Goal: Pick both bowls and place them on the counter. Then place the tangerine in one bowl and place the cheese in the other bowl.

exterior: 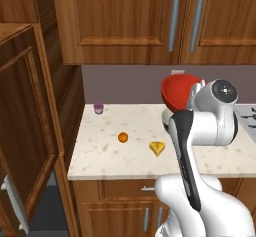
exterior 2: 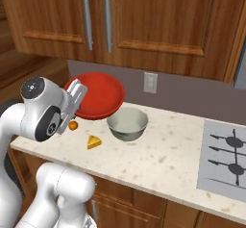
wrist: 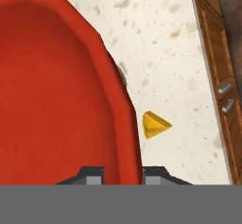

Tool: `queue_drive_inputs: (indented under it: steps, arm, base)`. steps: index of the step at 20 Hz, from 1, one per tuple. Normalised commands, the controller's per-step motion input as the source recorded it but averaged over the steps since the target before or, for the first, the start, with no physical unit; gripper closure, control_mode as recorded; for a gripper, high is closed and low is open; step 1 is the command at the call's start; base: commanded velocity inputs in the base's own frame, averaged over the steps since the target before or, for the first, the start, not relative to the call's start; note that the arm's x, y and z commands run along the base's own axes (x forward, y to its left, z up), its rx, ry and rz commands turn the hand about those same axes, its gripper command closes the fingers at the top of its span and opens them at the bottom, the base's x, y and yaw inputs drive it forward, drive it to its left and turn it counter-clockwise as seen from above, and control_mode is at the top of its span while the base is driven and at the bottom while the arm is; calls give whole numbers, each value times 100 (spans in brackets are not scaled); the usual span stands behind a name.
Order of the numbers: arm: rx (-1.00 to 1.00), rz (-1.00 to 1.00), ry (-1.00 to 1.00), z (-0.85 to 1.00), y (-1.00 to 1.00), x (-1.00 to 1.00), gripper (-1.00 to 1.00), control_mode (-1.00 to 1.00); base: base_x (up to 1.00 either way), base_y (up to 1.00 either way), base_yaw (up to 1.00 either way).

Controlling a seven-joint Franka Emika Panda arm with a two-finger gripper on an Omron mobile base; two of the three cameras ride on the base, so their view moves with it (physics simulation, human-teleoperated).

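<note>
You have the red bowl (exterior 2: 97,96) up in the air, pinched by its rim between the two fingers of the gripper (wrist: 123,173); in the hand view one fingertip (wrist: 92,175) sits inside the rim and the other outside it, jaws nearly together with just the bowl's wall between them. The bowl hangs tilted, its open side turned partly toward the camera in the left base view, and it is clear of the counter (exterior 2: 163,159).

Just beyond and below the held bowl stands the cream-grey bowl (exterior 2: 127,124), upright on the counter; from the right base view the red bowl's edge overlaps its near rim, and you cannot tell from these pictures whether the two touch.

The cheese (wrist: 154,124) lies on the counter just outside the red rim, close to the outer finger in the hand view. The tangerine (exterior: 123,137) sits a little farther out on the same side, beside the cheese but apart from it.

Farther still from your gripper, near the back wall at the counter's far left, stands a small purple cup (exterior: 98,108). On the opposite side, past the grey bowl, is the stovetop (exterior 2: 226,157). A wall outlet (exterior 2: 150,82) sits on the backsplash behind the bowls, under the wooden upper cabinets (exterior 2: 144,20).
</note>
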Motion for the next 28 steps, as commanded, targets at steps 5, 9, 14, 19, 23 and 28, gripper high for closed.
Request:
queue_drive_inputs:
  steps: [5,9,14,19,23,28]
  arm:
    - [0,0,0,0,0,0,100,100]
    - [0,0,0,0,0,0,100,100]
    - [0,0,0,0,0,0,100,100]
    - [0,0,0,0,0,0,100,100]
    - [0,0,0,0,0,0,100,100]
    - [0,0,0,-1,-1,0,100,-100]
  base:
    - [26,23,-12]
    - [35,13,0]
    - [8,1,3]
    - [0,0,0]
    - [0,0,0]
    - [0,0,0]
